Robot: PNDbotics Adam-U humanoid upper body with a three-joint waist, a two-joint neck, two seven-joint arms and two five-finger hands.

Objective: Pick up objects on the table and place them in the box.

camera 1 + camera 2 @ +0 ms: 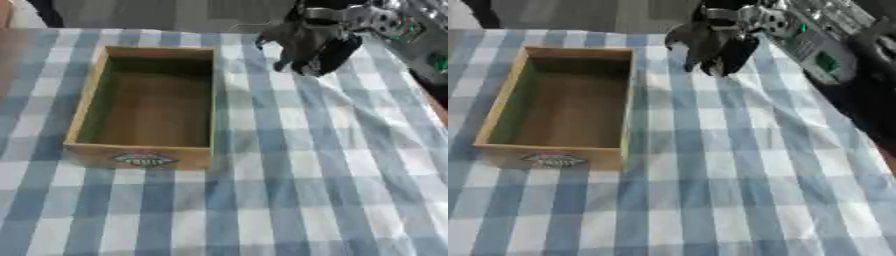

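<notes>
The right hand (306,47) comes in from the upper right corner and hangs over the far part of the table (332,190), fingers (284,62) pointing down toward the checked blue and white cloth (737,165). The fingers are bunched close and curled downward; whether they pinch anything small cannot be told, since nothing distinct shows between them. The arm (815,35) behind it, silver and black with green marks, runs back to the upper right.

The box (83,107), wooden and open-topped, sits to the left of the hand and nearer the camera, its far right corner near the fingertips but apart from them. Its inside looks bare brown, and a label (144,159) marks its near wall. Below and to the right of the hand, only cloth shows.

The left hand does not show.
</notes>
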